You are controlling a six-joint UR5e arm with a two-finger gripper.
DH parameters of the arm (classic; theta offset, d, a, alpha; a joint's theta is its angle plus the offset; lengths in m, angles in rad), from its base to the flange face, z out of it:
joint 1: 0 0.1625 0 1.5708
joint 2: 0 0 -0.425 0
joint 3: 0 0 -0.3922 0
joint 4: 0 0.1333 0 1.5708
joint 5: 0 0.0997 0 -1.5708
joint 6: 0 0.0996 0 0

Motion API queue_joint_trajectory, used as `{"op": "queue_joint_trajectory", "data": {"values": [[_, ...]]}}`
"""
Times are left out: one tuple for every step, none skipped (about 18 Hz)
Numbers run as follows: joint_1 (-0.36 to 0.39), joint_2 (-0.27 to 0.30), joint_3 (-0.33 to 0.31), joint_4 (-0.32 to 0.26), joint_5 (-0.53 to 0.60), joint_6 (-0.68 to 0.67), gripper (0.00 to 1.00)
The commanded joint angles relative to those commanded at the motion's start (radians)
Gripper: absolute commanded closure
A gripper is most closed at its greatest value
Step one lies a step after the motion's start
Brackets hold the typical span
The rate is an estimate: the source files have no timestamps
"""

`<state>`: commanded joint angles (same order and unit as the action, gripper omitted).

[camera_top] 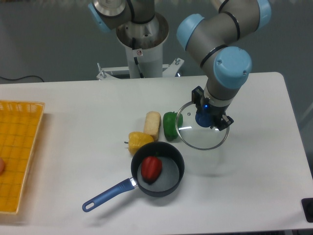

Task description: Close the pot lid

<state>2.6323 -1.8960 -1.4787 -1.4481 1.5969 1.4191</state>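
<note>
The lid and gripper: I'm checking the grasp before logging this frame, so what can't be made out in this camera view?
- Gripper: its fingers are visible on either side of the lid's blue knob, but how firm the hold is can't be confirmed.
- Whether the lid is lifted or resting on the table: not clear from above.
- Orange item at the left edge by the yellow basket: cropped, unidentifiable.

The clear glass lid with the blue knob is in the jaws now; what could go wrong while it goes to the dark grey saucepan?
1. The clear glass lid passes near the green toy pepper; its rim may knock it.
2. The red toy pepper lies inside the dark grey saucepan; if it stands higher than the rim, the lid may not sit flat.
3. The gripper holds only the small blue knob, so the lid might tilt or slip.
</note>
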Motion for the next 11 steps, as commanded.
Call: {"op": "queue_joint_trajectory", "data": {"values": [[0.0, 0.003, 0.0, -0.002, 0.011, -0.009, 0.59], [-0.006, 0.003, -0.002, -0.002, 0.023, -0.011, 0.59], [-0.014, 0.003, -0.003, -0.002, 0.032, -0.012, 0.59], [-0.015, 0.003, -0.005, -0.002, 0.034, -0.022, 0.59], [-0.018, 0.005, -0.006, -0.002, 0.034, -0.046, 0.59], [-0.028, 0.005, -0.005, 0.0, 0.032, -0.075, 0.59], [-0.04, 0.005, -0.005, 0.008, 0.034, -0.103, 0.59], [-0.049, 0.005, -0.006, 0.018, 0.035, -0.123, 0.59], [-0.06, 0.005, -0.008, 0.021, 0.037, -0.138, 0.59], [-0.067, 0.005, -0.008, 0.023, 0.04, -0.155, 0.59], [-0.074, 0.005, -0.008, 0.023, 0.038, -0.178, 0.59]]}}
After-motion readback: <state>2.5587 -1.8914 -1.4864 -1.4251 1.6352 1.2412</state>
